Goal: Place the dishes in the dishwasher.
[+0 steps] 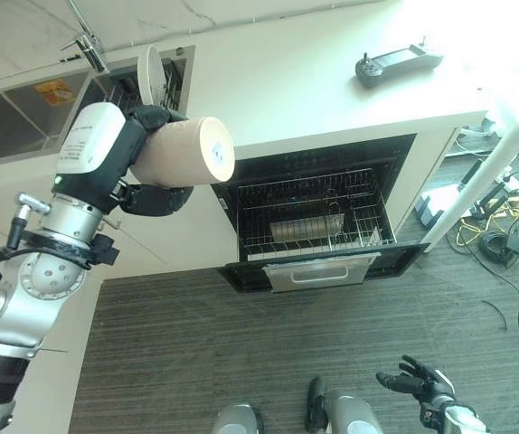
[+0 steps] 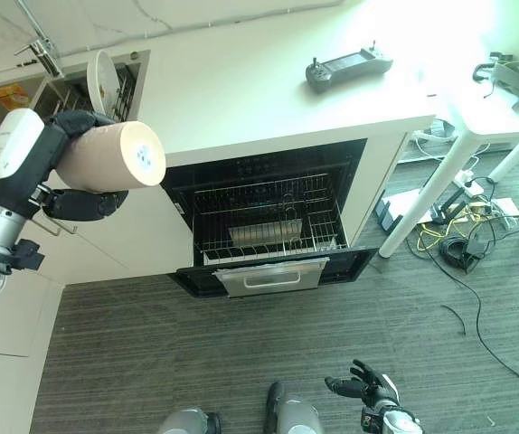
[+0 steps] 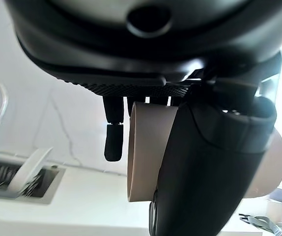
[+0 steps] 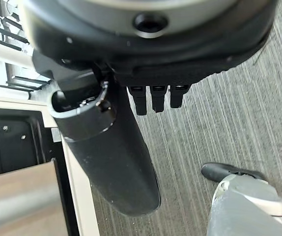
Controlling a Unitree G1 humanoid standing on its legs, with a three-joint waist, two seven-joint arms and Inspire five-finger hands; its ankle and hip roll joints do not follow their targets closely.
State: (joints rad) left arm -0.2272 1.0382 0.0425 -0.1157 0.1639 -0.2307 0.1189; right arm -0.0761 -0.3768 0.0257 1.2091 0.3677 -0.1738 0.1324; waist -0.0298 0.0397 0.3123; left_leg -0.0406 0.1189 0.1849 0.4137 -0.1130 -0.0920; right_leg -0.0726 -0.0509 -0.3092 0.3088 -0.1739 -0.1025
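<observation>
My left hand (image 1: 151, 194) is raised at the left and shut on a tan cup (image 1: 183, 151), held on its side with its base toward the camera. The same cup (image 3: 146, 157) shows between thumb and fingers in the left wrist view. The dishwasher (image 1: 318, 231) under the counter stands open, its wire rack (image 1: 314, 217) pulled out behind the upright front panel. A white plate (image 1: 151, 72) stands upright in the drying rack inside the sink behind my left hand. My right hand (image 1: 418, 380) hangs low over the floor with its fingers relaxed and open.
A sink (image 1: 24, 113) with a tap (image 1: 86, 45) lies at the counter's left. A dark remote controller (image 1: 397, 63) rests on the counter at the right. A white table leg (image 1: 476, 181) and tangled cables (image 1: 490, 226) stand right of the dishwasher. Grey carpet (image 1: 241, 353) covers the floor.
</observation>
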